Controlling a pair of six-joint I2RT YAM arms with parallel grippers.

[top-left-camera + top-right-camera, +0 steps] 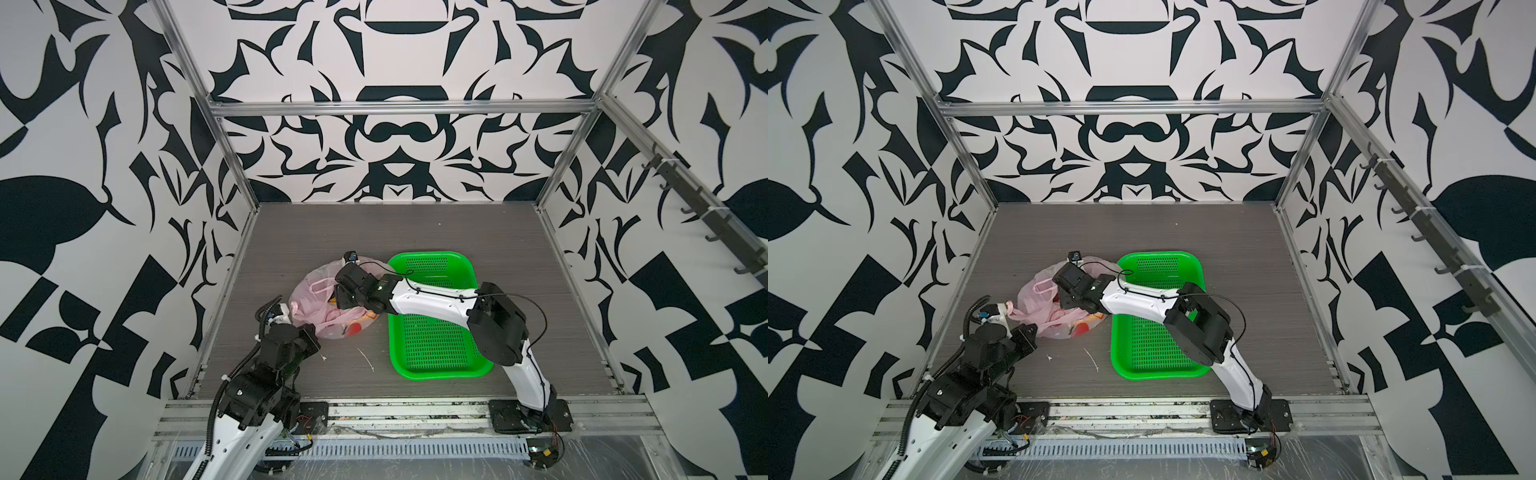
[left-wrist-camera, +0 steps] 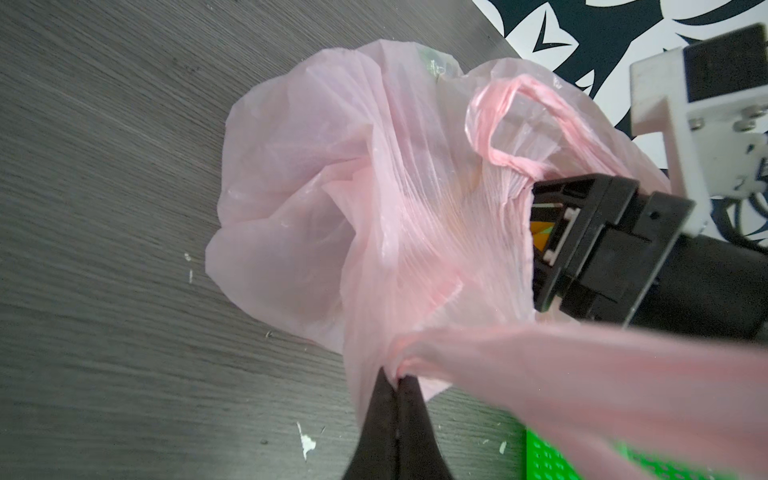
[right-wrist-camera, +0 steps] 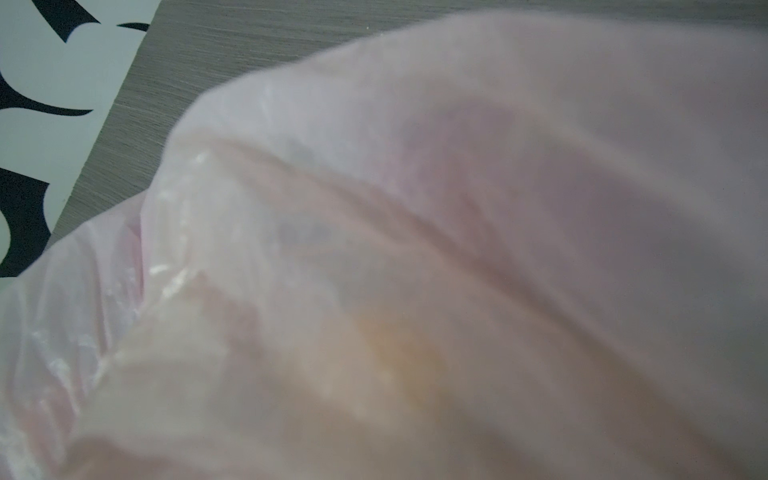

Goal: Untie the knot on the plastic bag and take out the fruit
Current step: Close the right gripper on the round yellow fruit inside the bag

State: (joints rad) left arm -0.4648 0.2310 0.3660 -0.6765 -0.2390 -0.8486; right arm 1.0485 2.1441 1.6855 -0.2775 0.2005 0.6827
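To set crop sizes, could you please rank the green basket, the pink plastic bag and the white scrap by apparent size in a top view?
green perforated basket
pink plastic bag, partly hidden
white scrap

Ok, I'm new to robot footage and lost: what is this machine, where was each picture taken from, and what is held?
The machine is a left arm and a right arm over a table. Two pictures look down from overhead; the other two come from cameras on the arms' wrists. On the table lie a pink plastic bag and a green basket. The left gripper is shut on a stretched strip of the bag. The right gripper reaches into the bag's mouth; its fingertips are hidden, so I cannot tell whether it holds anything.
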